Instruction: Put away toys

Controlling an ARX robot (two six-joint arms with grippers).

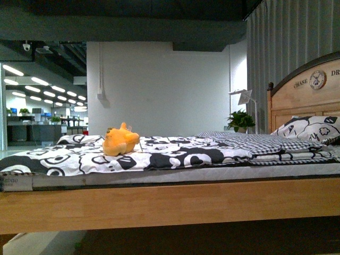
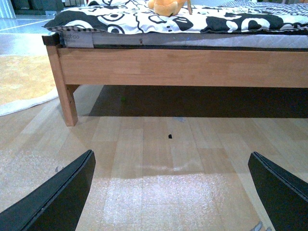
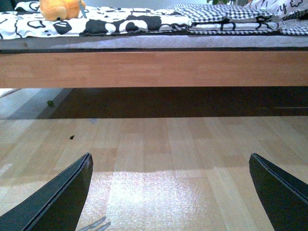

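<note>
The orange-yellow plush toy [image 1: 121, 141] lies on the bed [image 1: 170, 204], on top of the black-and-white patterned quilt [image 1: 175, 154]. In the front view it is left of centre, towards the foot end and well apart from the wooden headboard [image 1: 303, 90] and the patterned pillow [image 1: 311, 128] on the right. A folded checked blanket [image 1: 239, 141] lies between the toy and the pillow, touching neither the toy nor any arm. Neither arm shows in the front view.

The left jaws stand wide. Their two dark fingers [image 2: 53, 197] are spread far apart with nothing between them, low over the pale wooden floor [image 2: 159, 192]. From the left wrist view the plush toy [image 2: 166, 6] is only partly in the picture, up on the mattress beyond the bed's side rail [image 2: 183, 67]. It is well apart from the jaws and higher than them. The bed's corner leg [image 2: 67, 98] stands on the floor between.

The right jaws are also wide, and their fingers [image 3: 53, 197] grip nothing above the same floor. From the right wrist view the plush toy [image 3: 60, 8] sits on the quilt above the side rail [image 3: 154, 70], far from these jaws and off to one side of them. A small dark speck [image 3: 71, 137] lies on the floor in front of the bed.
</note>
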